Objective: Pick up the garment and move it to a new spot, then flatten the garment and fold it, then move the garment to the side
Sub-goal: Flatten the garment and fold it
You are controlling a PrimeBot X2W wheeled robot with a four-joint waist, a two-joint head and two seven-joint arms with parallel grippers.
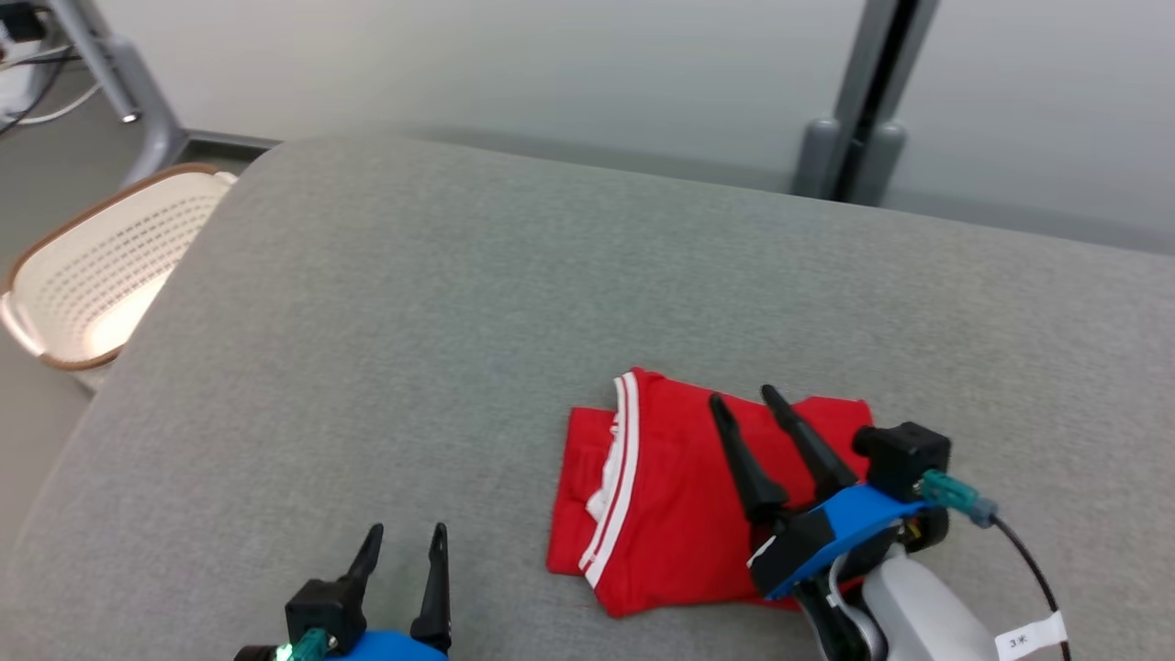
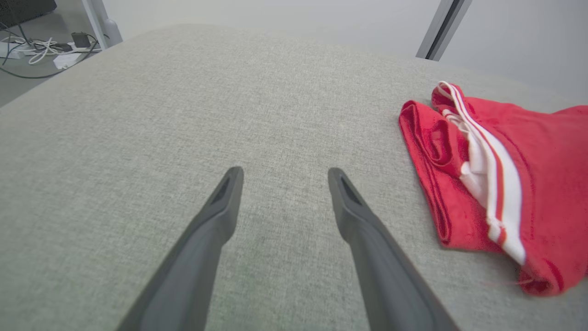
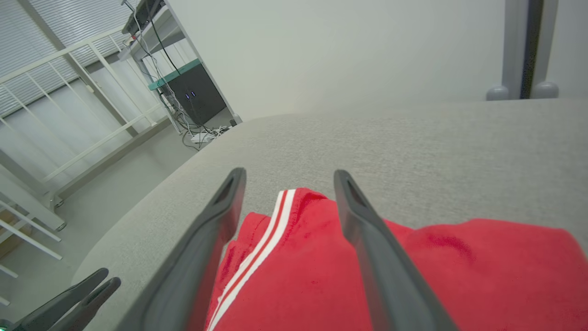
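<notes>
The right gripper (image 1: 743, 396) stands with its two long dark fingers spread apart and nothing between them. It is angled up and to the left over the right half of the red fabric garment with a white-striped band (image 1: 661, 496). From the right wrist view the fingers lie low over the red cloth, with the striped band running between them. Whether the tips touch the cloth I cannot tell. Behind the fingers come a blue wrist housing (image 1: 849, 523), a black block with a teal plug and a dark cable, then the pale forearm (image 1: 918, 610) with a small white tag.

The left gripper (image 1: 407, 528) is also spread wide and holds nothing. It points forward over bare cushion at the lower left, well apart from the garment.

The garment lies folded into a rough rectangle on the grey cushioned surface (image 1: 413, 321), near the front and to the right of the middle. Its band runs down the left part.

A cream perforated plastic basket with a brown rim (image 1: 101, 275) sits on the floor off the cushion's left edge, showing its pale inner wall.

The right wrist hides the garment's near right corner. The cushion's edge cuts off part of the basket.
</notes>
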